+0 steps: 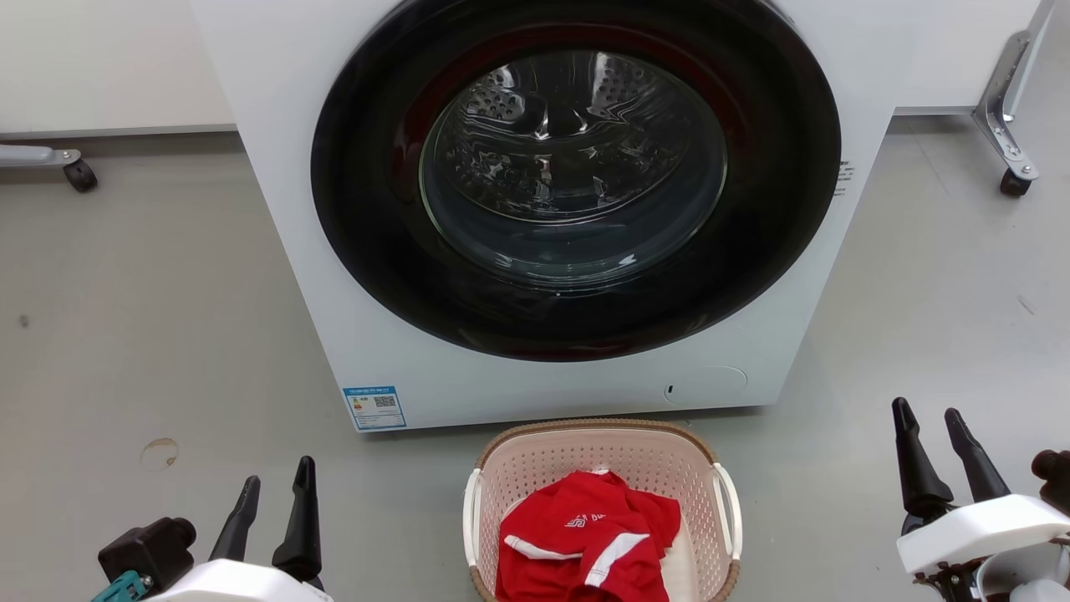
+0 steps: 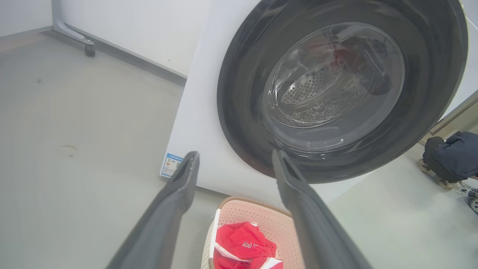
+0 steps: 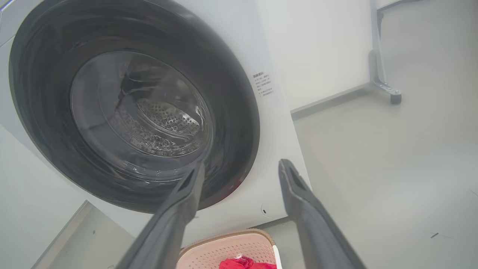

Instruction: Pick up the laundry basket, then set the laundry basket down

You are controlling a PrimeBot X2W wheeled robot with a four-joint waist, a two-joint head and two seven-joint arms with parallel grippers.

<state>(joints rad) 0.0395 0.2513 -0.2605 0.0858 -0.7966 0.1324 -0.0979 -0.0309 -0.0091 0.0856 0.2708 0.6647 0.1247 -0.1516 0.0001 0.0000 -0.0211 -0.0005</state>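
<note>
Though clear of the laundry basket (image 1: 543, 472), left gripper (image 1: 278, 471) and right gripper (image 1: 926, 408), jaws spread.

A white front-loading washing machine (image 1: 501, 386) stands on the grey floor (image 1: 125, 334), its dark round door (image 1: 577, 176) shut and a blue label (image 1: 374, 407) at its lower corner. A crumpled red shirt (image 1: 585, 535) with white stripes lies in front of it.
</note>
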